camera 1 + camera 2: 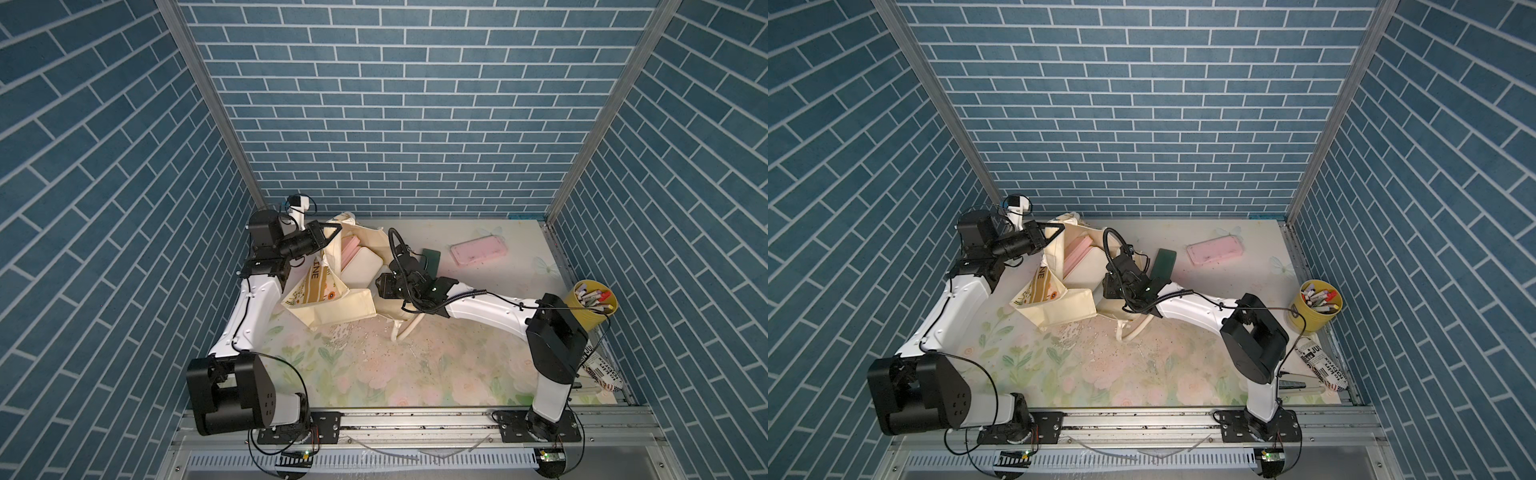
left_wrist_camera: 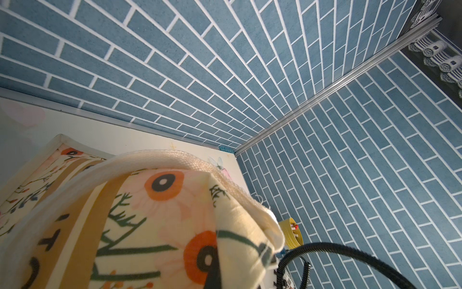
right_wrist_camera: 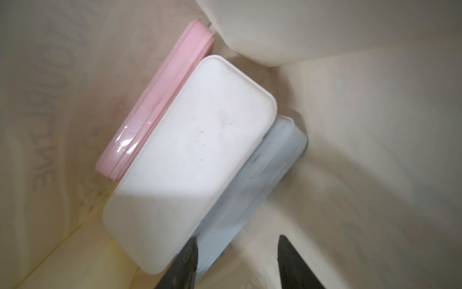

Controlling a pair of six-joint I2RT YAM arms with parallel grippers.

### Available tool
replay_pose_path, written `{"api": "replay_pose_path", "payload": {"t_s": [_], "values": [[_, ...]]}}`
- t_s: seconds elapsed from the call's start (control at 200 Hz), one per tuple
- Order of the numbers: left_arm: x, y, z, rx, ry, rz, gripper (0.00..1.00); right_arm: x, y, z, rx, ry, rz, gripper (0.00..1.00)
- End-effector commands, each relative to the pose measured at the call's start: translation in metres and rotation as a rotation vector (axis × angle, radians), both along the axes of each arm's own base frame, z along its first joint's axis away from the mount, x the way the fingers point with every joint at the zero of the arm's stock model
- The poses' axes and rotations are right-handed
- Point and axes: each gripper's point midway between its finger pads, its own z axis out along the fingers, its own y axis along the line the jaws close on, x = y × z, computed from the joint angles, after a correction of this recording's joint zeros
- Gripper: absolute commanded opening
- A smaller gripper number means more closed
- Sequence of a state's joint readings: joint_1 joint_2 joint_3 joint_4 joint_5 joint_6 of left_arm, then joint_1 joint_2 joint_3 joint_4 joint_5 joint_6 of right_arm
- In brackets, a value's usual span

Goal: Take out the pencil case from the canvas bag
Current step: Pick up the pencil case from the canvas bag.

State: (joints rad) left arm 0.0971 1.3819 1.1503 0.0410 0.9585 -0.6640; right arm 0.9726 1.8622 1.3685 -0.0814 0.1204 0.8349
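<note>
While the left gripper pinched the canvas bag by its rim near the table's far-left corner, the right gripper, jaws spread inside, needed to straddle the seemingly bluish pencil case squarely before closing.

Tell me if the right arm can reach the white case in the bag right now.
Probably yes. The left fingers pinch the bag open at its mouth, and the right fingers sit inside it, spread beside the white case, with nothing over it.

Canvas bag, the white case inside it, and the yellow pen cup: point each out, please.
canvas bag [image 1: 334,311]: in a top view, plain cream side panel.
white case [image 3: 195,140]: right wrist view, middle of lid.
yellow pen cup [image 1: 590,322]: in a top view, outer wall.
</note>
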Motion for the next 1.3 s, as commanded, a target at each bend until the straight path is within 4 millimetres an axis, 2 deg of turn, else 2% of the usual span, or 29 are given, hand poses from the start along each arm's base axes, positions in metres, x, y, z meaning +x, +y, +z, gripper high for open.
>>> {"api": "replay_pose_path", "payload": {"t_s": [0.0,0.28,0.605,0.79,1.095,1.21,1.295], "values": [[-0.005,-0.005,0.028,0.005,-0.119,-0.027,0.00,0.013,0.003,0.004,0.047,0.053,-0.096,0.52],[-0.008,-0.014,0.030,0.002,-0.126,-0.053,0.00,0.025,0.011,-0.015,0.086,0.119,-0.200,0.53],[-0.010,-0.016,0.033,0.000,-0.135,-0.060,0.00,0.039,0.019,-0.025,0.243,0.178,-0.345,0.54],[-0.011,-0.017,0.034,-0.001,-0.136,-0.064,0.00,0.042,0.026,-0.038,0.312,0.230,-0.395,0.54],[-0.011,-0.017,0.034,0.000,-0.137,-0.064,0.00,0.038,0.009,-0.064,0.306,0.272,-0.493,0.52],[-0.011,-0.017,0.032,0.001,-0.133,-0.063,0.00,0.035,-0.002,-0.066,0.293,0.269,-0.531,0.52],[-0.010,-0.017,0.031,0.003,-0.129,-0.060,0.00,0.032,-0.007,-0.060,0.297,0.248,-0.542,0.52]]}}
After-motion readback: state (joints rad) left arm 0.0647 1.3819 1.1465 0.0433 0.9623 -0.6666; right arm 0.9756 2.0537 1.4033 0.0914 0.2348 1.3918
